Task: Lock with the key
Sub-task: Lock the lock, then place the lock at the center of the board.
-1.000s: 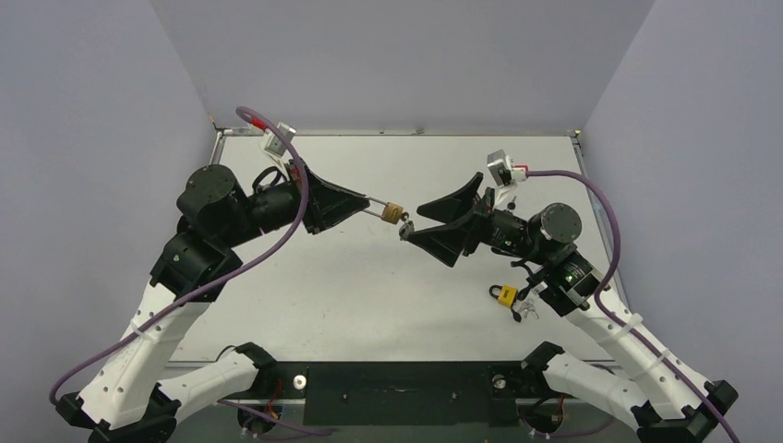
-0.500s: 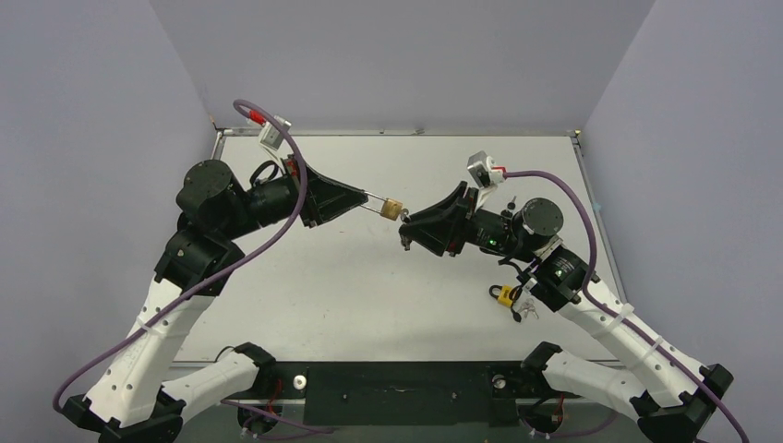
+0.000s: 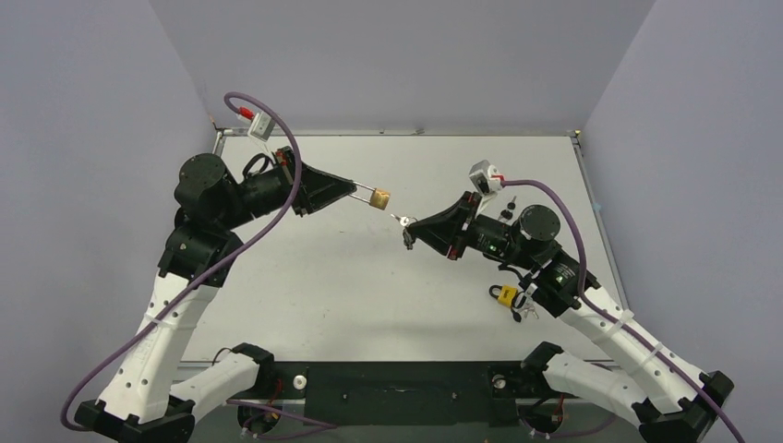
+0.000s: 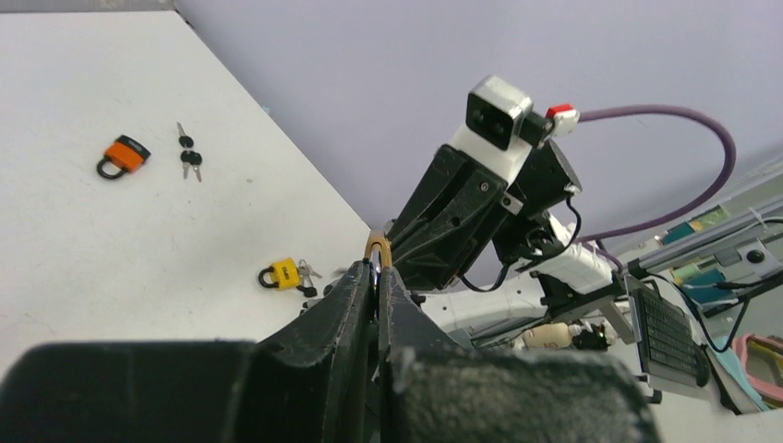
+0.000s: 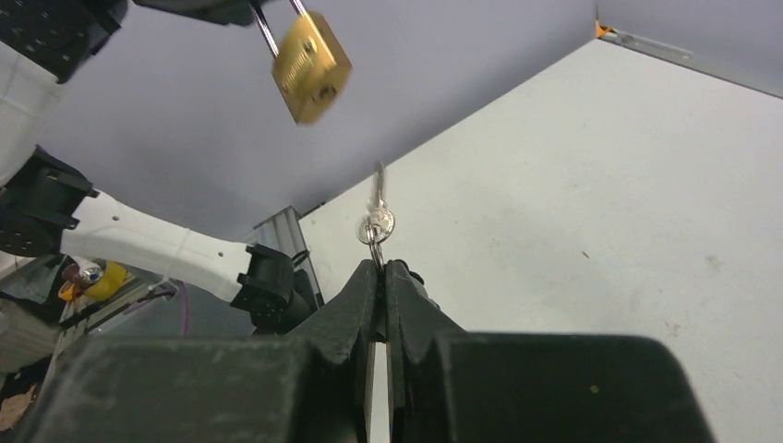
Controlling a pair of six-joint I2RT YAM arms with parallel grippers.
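left end effector [image 3: 354, 190] clenched on lock [image 3: 379, 197] | right end effector [image 3: 412, 225] clenched on key [image 3: 399, 220] | pulled apart since 0.5 s ago; key out after use

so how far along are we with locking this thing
Done: both pieces are picked up. The left gripper is shut on the shackle of the brass padlock, holding it in the air; the right gripper is shut on the key. In hand: moving them apart, with a clear gap between key tip and lock. Left: lower the lock and the key and let them go.
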